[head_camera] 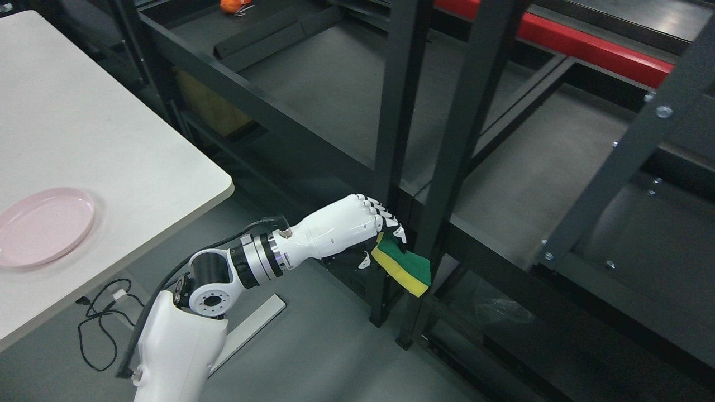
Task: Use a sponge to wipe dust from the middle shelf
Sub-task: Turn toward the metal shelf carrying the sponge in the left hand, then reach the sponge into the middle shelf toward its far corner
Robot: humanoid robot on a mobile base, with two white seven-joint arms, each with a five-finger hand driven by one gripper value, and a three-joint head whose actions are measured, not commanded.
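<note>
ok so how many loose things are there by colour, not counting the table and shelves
pink: 1, the plate
orange: 1, a round thing on the far shelf
green and yellow: 1, the sponge in the left robot hand
black: 1, the cable on the floor
total: 4

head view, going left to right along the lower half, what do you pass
pink plate on the white table → black cable on the floor → left hand → green and yellow sponge it grips → black shelf upright

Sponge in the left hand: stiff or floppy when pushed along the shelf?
The sponge sticks out past the left robot hand without drooping, so probably fairly stiff. The yellow foam layer likely squashes under pressure. It looks light for its size.
</note>
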